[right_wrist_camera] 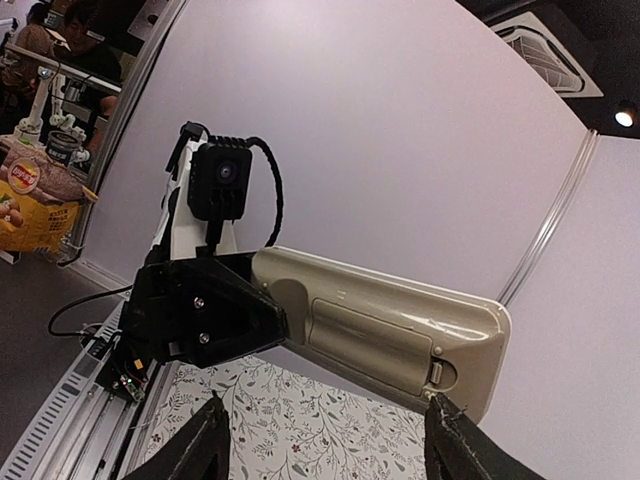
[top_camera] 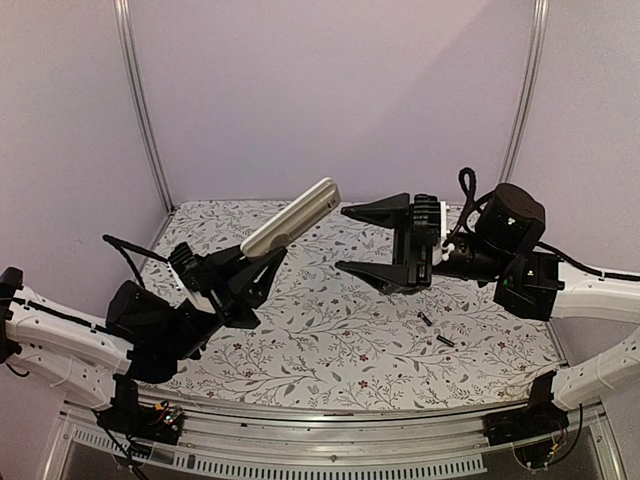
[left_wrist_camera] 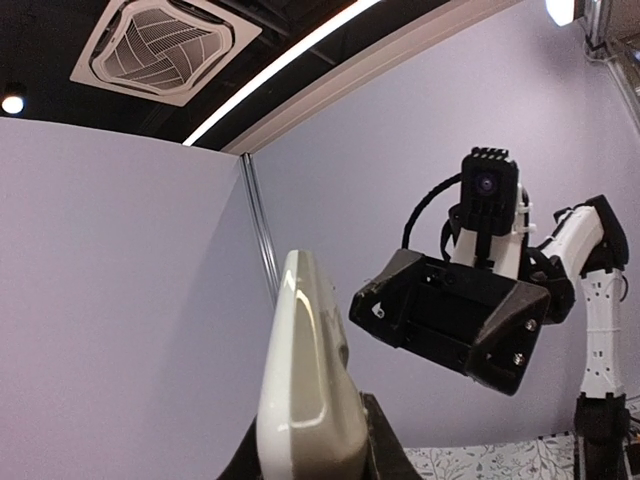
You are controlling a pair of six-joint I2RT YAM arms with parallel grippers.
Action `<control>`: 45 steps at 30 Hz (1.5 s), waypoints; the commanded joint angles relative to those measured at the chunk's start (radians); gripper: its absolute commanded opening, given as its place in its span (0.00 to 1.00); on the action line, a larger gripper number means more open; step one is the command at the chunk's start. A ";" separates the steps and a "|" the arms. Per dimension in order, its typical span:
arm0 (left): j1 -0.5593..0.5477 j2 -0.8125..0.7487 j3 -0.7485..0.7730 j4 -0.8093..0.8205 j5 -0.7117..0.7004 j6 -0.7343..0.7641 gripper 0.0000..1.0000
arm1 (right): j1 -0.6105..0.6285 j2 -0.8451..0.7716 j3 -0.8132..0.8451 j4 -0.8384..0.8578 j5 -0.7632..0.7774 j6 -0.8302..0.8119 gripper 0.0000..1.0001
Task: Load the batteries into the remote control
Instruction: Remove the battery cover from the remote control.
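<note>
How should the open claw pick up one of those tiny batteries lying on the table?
I'd grip the nearer battery around its middle, coming straight down from above with the right gripper. It lies flat on the table, thin and round, so closing across its width, not its ends, probably holds best.

Lab booth: partition walls, ceiling vent.

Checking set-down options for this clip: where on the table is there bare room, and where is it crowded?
Bare: the middle and front of the table, between the left end effector holding the remote control and the batteries. Crowded: the right side, where the batteries lie near the open right end effector.
</note>
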State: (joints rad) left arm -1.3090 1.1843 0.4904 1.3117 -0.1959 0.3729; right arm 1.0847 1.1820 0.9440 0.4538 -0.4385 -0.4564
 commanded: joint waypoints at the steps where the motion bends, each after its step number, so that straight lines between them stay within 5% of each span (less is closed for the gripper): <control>1: -0.012 0.006 -0.003 0.045 -0.013 0.020 0.00 | 0.009 0.027 0.041 0.013 0.020 -0.023 0.65; 14: -0.012 -0.001 -0.008 0.024 -0.003 0.008 0.00 | 0.011 0.068 0.074 0.028 0.038 -0.022 0.71; 37: -0.019 0.010 0.011 -0.038 0.058 0.032 0.00 | 0.012 0.132 0.120 0.009 0.108 0.008 0.71; 45: -0.021 0.011 0.010 -0.045 0.006 0.077 0.00 | 0.012 0.167 0.145 -0.032 0.023 -0.005 0.67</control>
State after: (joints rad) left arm -1.3079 1.1851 0.4908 1.3384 -0.2573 0.4160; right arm 1.0931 1.3128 1.0683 0.4732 -0.3836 -0.4671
